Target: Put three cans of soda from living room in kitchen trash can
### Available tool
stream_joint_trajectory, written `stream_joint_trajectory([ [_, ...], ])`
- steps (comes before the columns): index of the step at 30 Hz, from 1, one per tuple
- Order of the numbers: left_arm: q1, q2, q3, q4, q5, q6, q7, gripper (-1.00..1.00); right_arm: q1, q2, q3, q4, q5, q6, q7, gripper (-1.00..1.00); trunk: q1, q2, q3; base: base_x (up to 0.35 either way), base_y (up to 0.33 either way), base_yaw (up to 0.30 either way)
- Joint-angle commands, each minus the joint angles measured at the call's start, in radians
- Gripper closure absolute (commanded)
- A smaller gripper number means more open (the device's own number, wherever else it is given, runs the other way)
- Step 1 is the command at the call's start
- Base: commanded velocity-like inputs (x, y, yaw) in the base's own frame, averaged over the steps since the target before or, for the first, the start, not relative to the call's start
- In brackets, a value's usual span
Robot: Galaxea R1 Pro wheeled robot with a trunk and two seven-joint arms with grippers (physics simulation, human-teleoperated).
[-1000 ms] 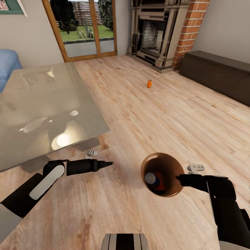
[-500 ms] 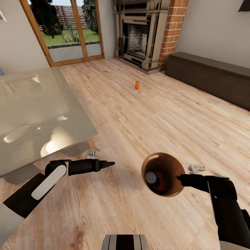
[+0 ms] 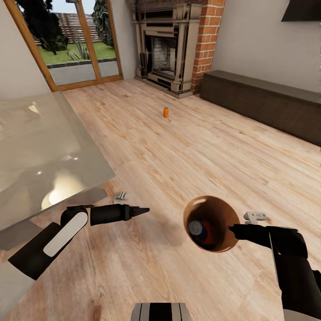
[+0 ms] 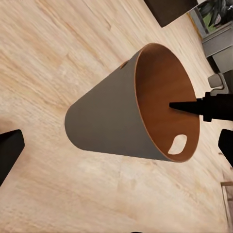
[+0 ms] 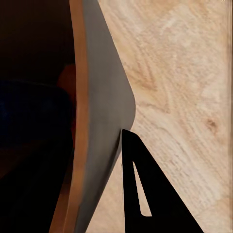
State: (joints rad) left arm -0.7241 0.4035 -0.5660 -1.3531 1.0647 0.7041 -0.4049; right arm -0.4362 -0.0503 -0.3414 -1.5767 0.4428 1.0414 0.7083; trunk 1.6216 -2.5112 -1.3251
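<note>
My right gripper (image 3: 232, 229) is shut on the rim of the tash can (image 3: 223, 213), holding it tilted above the wood floor. In the left wrist view one right finger (image 4: 194, 106) reaches inside the tash can (image 4: 107, 121). In the right wrist view the other finger (image 5: 145, 194) lies against its grey wall (image 5: 99, 111). Inside lie a dark blue can of soda (image 3: 196, 228) and an orange one (image 3: 207, 237). Another orange can of soda (image 3: 166, 112) stands on the floor far ahead, before the fireplace. My left gripper (image 3: 141, 209) hovers open beside the bin, holding nothing.
The grey low table (image 3: 40, 147) fills the left side, close to my left arm. A brick fireplace (image 3: 165, 53) and a long dark bench (image 3: 267, 102) line the far walls. The small white objects (image 3: 120, 195) (image 3: 255, 216) near my grippers are parts of my wrists.
The whole view has swung to the right, so the table, fireplace and floor can slide left in the picture. Both arms and the held bin keep their pose.
</note>
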Motion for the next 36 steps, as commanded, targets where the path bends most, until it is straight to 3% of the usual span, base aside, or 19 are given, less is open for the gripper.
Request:
stream_joint_trajectory([
  [1,0.000,0.000,0.000,0.000,0.000,0.000,0.000,-1.00,0.000,0.000,-0.002,0.000,-0.019,0.006,0.002,1.00,0.000,0.000,0.002,0.000,0.000,-0.071],
  [28,0.000,-0.006,0.000,0.000,0.000,0.000,0.002,-1.00,0.000,-0.002,-0.017,0.000,-0.019,0.006,0.003,1.00,0.000,0.000,0.037,0.000,0.000,-0.050],
  [36,0.000,-0.027,0.000,0.001,-0.003,0.001,0.002,-1.00,0.000,-0.002,-0.019,0.000,-0.019,0.006,0.003,1.00,0.000,0.000,0.050,0.000,0.000,0.000],
])
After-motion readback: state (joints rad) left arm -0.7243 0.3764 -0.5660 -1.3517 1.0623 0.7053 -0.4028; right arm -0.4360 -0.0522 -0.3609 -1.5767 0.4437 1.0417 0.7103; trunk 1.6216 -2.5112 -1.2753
